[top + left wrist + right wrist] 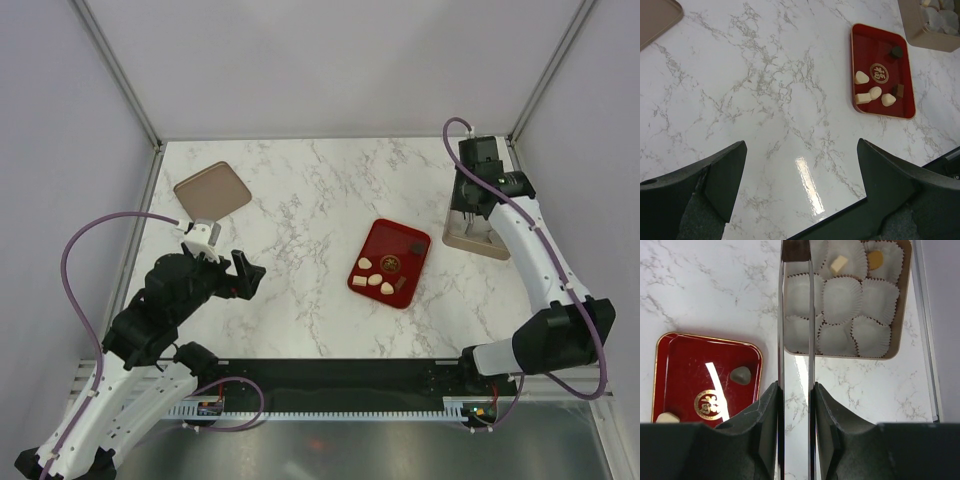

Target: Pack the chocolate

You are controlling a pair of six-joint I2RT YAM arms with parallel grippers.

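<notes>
The red tray (372, 240) holds several pieces of chocolate: cream ones (374, 281) and dark ones (417, 246). The left wrist view shows the same cream pieces (861, 77) and dark pieces (897, 51). My right gripper (795, 390) carries two long metal blades, and their tips pinch a dark brown chocolate (795, 251) over a paper cup at the far left of the tan box (900, 315). A cream piece (839, 263) and a tan round piece (875, 259) lie in other cups. My left gripper (800, 150) hangs open over bare marble, well left of the tray.
A tan lid (212, 191) lies at the back left of the marble table. The box (478, 240) stands at the right edge near the wall frame. The red tray (680, 365) lies left of the box, with a dark piece (741, 375) on it.
</notes>
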